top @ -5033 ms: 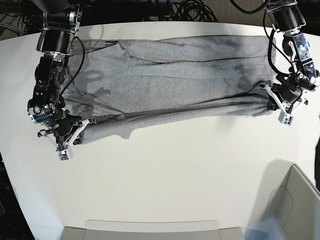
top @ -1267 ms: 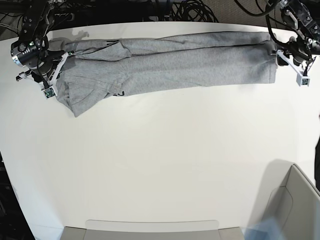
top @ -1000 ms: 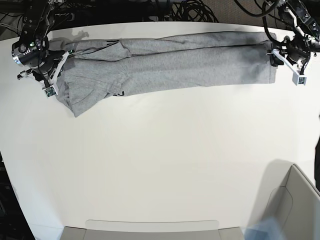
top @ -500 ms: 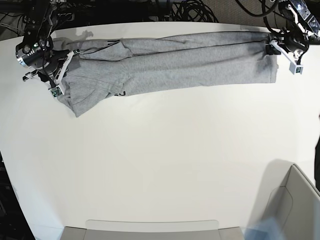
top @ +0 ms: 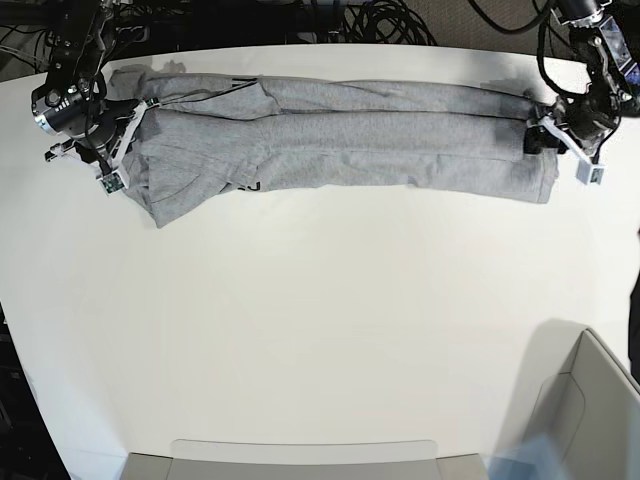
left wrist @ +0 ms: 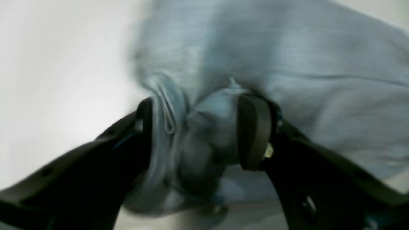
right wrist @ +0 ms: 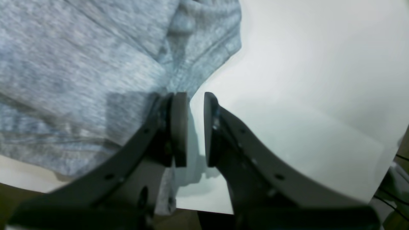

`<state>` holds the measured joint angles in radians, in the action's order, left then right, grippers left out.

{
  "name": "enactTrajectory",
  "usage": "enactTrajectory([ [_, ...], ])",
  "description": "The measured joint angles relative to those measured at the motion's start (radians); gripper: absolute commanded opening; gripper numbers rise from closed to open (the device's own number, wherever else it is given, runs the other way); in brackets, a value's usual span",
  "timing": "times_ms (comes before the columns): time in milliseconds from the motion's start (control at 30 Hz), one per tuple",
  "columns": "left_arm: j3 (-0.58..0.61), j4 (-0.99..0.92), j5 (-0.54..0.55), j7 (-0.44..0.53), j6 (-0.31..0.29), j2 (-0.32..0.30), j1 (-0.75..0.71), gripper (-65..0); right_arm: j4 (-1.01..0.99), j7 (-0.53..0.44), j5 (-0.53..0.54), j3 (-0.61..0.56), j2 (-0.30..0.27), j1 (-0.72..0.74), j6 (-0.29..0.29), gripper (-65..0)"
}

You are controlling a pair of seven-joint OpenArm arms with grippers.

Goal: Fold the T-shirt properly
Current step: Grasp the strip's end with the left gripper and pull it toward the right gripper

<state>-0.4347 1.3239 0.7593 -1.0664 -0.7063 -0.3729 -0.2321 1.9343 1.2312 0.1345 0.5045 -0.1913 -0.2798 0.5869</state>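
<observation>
The heather-grey T-shirt (top: pixel 350 135) lies folded as a long band across the far side of the white table (top: pixel 320 300). My left gripper (top: pixel 533 140) is at its right end. In the left wrist view this gripper (left wrist: pixel 196 131) is part open around a thick bunch of the shirt (left wrist: pixel 319 64). My right gripper (top: pixel 128 135) is at the shirt's left end, by a sleeve. In the right wrist view its jaws (right wrist: pixel 191 127) are almost together at the edge of the shirt (right wrist: pixel 80 64), with only a thin pale strip between them.
A grey bin (top: pixel 590 400) stands at the front right corner. A flat grey tray edge (top: pixel 300 455) runs along the front. Black cables (top: pixel 380 20) lie behind the table's far edge.
The shirt's near half has been folded over to the far side. In the last half second my left gripper moved back toward the front with the right end. The right gripper barely moved.
</observation>
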Motion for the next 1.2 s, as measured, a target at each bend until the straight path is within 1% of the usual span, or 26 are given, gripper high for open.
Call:
enactTrajectory([
  [67, 0.080, -0.017, 0.086, 0.014, -0.008, -0.019, 0.009, -32.9, 0.000, 0.000, 0.000, 0.000, 0.001, 0.000, 0.000, -55.5],
  [133, 0.140, -0.040, 0.136, 0.027, -0.017, -0.032, 0.021, -36.6, 0.000, 0.000, 0.000, 0.000, 0.000, 0.000, 0.000, -55.5],
  [233, 0.179, -0.100, 0.147, 0.010, -0.034, -0.046, 0.085, -41.0, 0.000, 0.000, 0.000, 0.000, 0.001, -0.002, 0.000, -55.5],
  [333, 0.180, -0.190, 0.179, 0.034, -0.043, -0.054, 0.119, -43.0, 0.000, 0.000, 0.000, 0.001, 0.000, -0.002, 0.000, -55.5],
  [433, 0.174, -0.269, 0.192, 0.069, -0.082, -0.066, 0.138, -48.1, 0.000, -0.001, 0.001, 0.001, 0.000, 0.000, 0.000, -55.5],
  [500, 0.172, -0.307, 0.182, 0.068, -0.086, -0.080, 0.167, -52.6, 0.000, 0.002, 0.000, 0.001, 0.000, -0.003, 0.000, -55.5],
  [600, 0.172, -0.371, 0.129, 0.069, -0.095, -0.100, 0.226, -59.8, 0.000, -0.001, 0.000, 0.001, 0.000, -0.002, 0.000, -55.5],
  [667, 0.171, -0.439, 0.128, 0.074, -0.095, -0.118, 0.270, -64.7, 0.000, 0.000, 0.000, 0.001, 0.000, 0.000, 0.000, -55.5],
  [733, 0.171, -0.517, 0.124, 0.105, -0.101, -0.156, 0.301, -65.0, 0.000, 0.000, 0.000, 0.000, 0.000, 0.000, 0.000, -55.5],
  [833, 0.170, -0.671, 0.106, 0.180, -0.119, -0.206, 0.369, -65.0, 0.000, 0.001, -0.001, 0.000, 0.000, -0.001, 0.000, -55.5],
  [933, 0.170, -0.804, 0.076, 0.262, -0.114, -0.264, 0.421, -65.0, 0.000, 0.000, 0.000, 0.000, 0.000, 0.001, 0.000, -55.5],
  [1000, 0.170, -0.860, 0.060, 0.313, -0.112, -0.292, 0.435, -65.0, 0.000, 0.001, 0.000, 0.000, 0.001, 0.000, 0.000, -55.5],
  [1100, 0.170, -0.871, 0.045, 0.336, -0.108, -0.303, 0.437, -65.0, 0.000, 0.000, 0.000, 0.000, 0.004, 0.000, 0.000, -55.5],
  [1200, 0.170, -0.871, 0.038, 0.340, -0.108, -0.303, 0.437, -65.0, 0.000, 0.002, 0.001, 0.001, 0.032, 0.000, 0.000, -55.5],
])
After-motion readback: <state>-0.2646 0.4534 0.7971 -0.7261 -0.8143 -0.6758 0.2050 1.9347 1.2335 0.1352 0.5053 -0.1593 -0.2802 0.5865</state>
